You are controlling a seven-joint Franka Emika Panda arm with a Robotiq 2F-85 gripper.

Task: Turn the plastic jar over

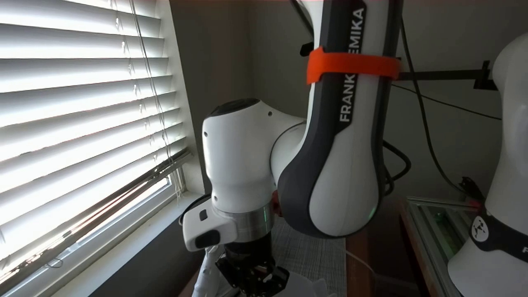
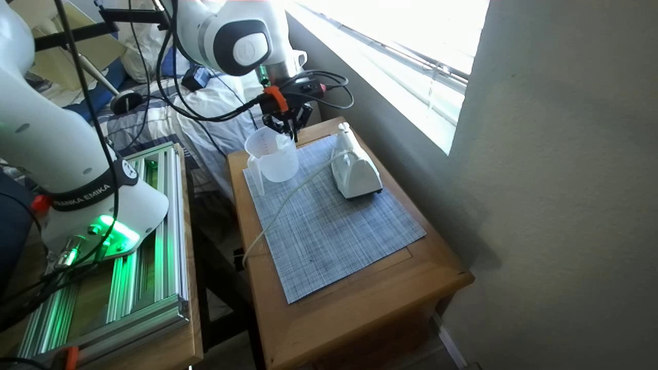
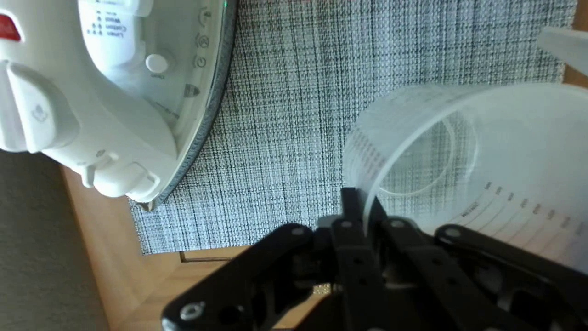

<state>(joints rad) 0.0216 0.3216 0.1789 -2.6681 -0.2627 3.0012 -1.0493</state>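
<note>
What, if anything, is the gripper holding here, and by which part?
The plastic jar, by its rim: the gripper is shut on it, one jaw inside the jar and one outside.

Daylight through the window (image 2: 406, 25) is the main light; it glares in both exterior views, its slats (image 1: 82, 99) streaked white. The wall (image 2: 555, 169) beside the window is dim grey, deepening to soft shadow beneath it. Well apart from the window, green light glows on the base (image 2: 95, 213) and the frame (image 2: 169, 246). In the wrist view the light is softer and more even: the weave of the mat (image 3: 285, 138) is crisp, the jar (image 3: 487, 161) pale and hazy, the hand (image 3: 365, 209) near black and a little blurred.
</note>
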